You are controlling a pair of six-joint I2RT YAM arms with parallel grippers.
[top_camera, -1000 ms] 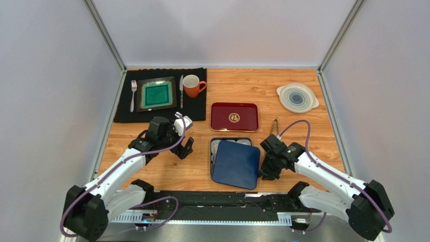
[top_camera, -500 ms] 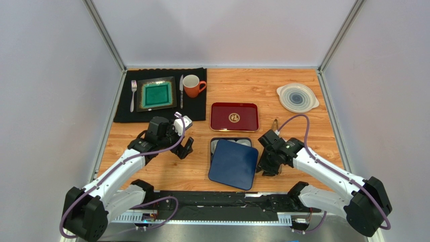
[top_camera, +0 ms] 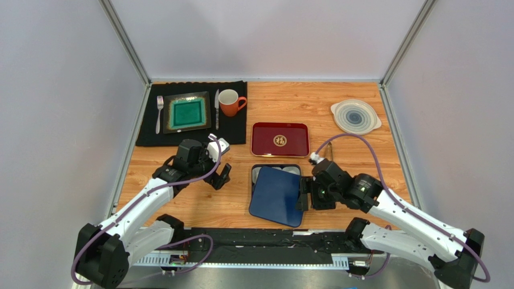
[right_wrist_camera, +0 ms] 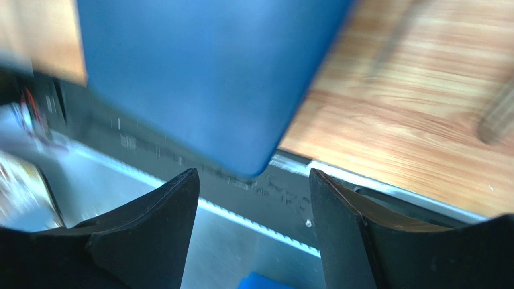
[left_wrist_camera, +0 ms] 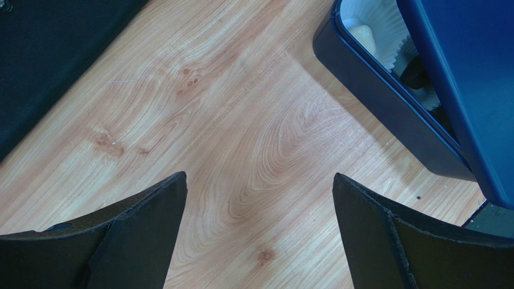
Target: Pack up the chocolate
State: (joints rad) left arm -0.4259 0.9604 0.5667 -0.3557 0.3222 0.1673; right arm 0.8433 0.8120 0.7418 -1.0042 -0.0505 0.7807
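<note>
Step in hand, as I judge it: closing the box. Packing looks nearly done.

- Chocolate (left_wrist_camera: 364, 33): inside the dark blue box (left_wrist_camera: 386, 111). The left wrist view shows 1 cream-white piece sitting in a white paper cup (left_wrist_camera: 389, 18). A dark shape beside it may be a second piece. The rest is hidden under the lid (top_camera: 276, 195).
- Lid: lies on top of the box but is twisted against it. The far end of the box is uncovered, and the lid's near corner overhangs toward the metal rail (right_wrist_camera: 338, 174) at the bench (top_camera: 289, 102) edge.
- Right tool (right_wrist_camera: 253, 173): at the lid's right edge, its 2 fingers spread wide, nothing gripped. The lid's near corner shows above the gap between them. That view is blurred, so I cannot tell whether they touch.
- Left tool (left_wrist_camera: 259, 177): wide open, empty, hovering over bare wood just left of the box and not touching it.

Risks from here:
1. A sideways nudge on the lid could slide the whole box, as nothing braces its left wall.
2. Pressing down while the lid is skewed could jam a corner inside the rim and crush the cups and sweets.
3. Too hard a push could tip the overhanging lid off toward the rail.
</note>
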